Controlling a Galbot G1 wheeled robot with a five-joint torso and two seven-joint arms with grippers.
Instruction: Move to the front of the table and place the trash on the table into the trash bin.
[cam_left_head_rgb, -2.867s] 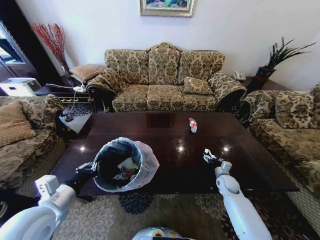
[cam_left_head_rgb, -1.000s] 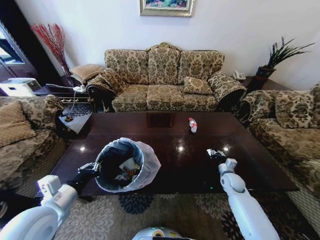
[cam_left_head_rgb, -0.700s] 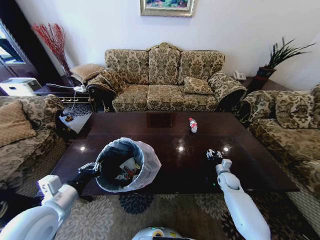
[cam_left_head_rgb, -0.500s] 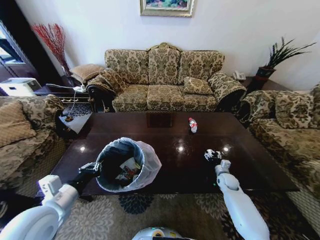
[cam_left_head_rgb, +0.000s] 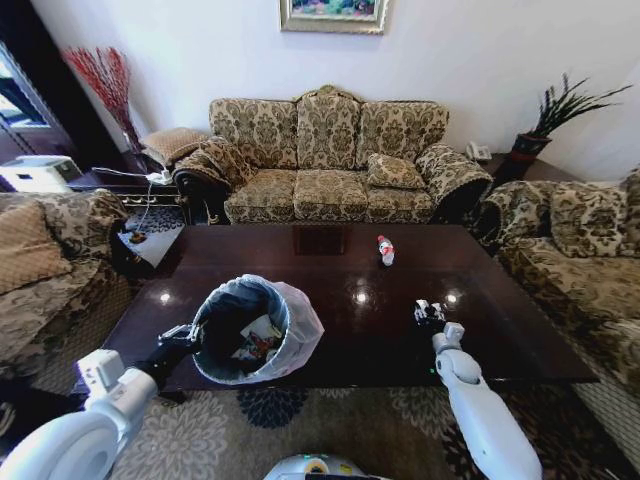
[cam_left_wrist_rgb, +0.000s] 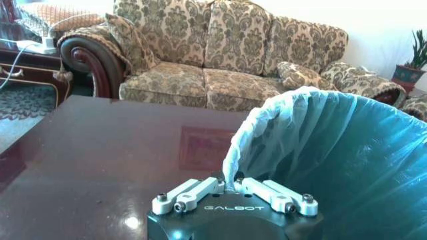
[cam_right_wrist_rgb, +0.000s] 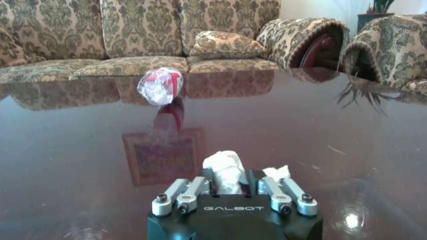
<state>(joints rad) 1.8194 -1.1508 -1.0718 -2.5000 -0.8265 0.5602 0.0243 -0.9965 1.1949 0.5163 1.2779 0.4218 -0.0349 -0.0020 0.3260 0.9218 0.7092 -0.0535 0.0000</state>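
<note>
Since the frame half a second earlier, your right gripper (cam_left_head_rgb: 429, 313) has shifted slightly toward the table's right end; the bin and the bottle have not moved. Note that its fingers are clamped on a crumpled white paper wad (cam_right_wrist_rgb: 224, 170), which sits between them and protrudes past the tips, low over the table (cam_left_head_rgb: 330, 350) near its front edge. A second white scrap (cam_right_wrist_rgb: 275, 173) shows just beside the outer finger; you cannot tell whether it is held.

Your left gripper (cam_left_wrist_rgb: 235, 188) is closed on the rim of the trash bin (cam_left_head_rgb: 252, 328), pinching the folded bag liner. The bin is at the table's front left, well apart from the right gripper, with trash already inside.

The clear bottle (cam_left_head_rgb: 385, 250) with red label lies on its side farther back on the table, ahead of the right gripper toward the sofa (cam_left_head_rgb: 330, 160).
</note>
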